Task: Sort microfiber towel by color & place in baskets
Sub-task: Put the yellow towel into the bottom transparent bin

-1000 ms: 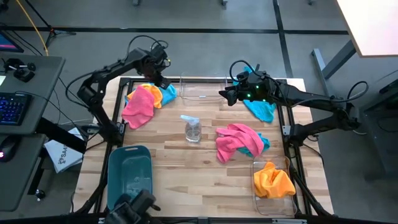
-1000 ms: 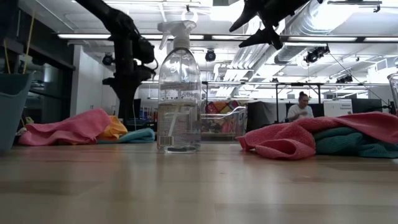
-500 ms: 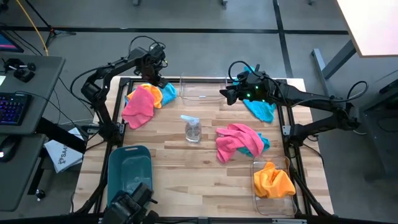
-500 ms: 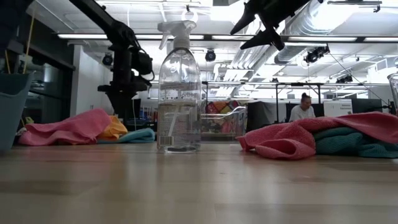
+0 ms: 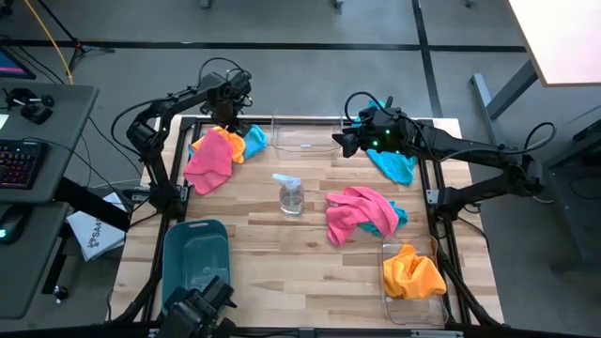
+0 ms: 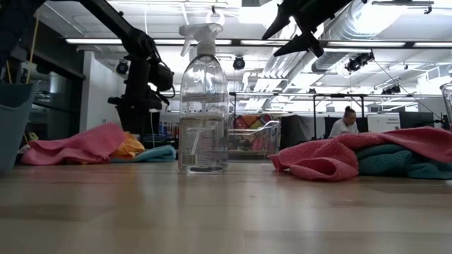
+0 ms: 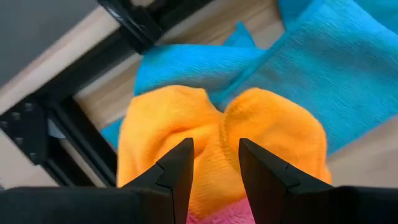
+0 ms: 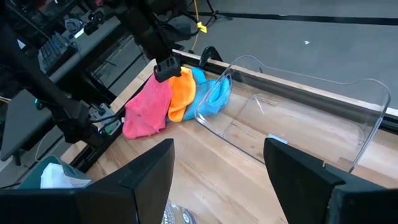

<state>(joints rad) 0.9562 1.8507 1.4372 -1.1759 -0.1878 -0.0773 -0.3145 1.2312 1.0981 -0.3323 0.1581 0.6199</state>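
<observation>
Now my left tool hangs over the orange towel at the tabletop's far left corner, open a little, holding nothing. I should drop straight and pinch only orange. It has slid farther out since before. My right tool waits partly open, empty.

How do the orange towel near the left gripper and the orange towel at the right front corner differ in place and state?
The orange towel near the left gripper lies on the bare table in a pile, between a pink towel and a blue towel; the other orange towel lies alone in a clear basket. The left gripper hangs open over the first; no gripper is near the second. Both are crumpled and equally bright.
</observation>
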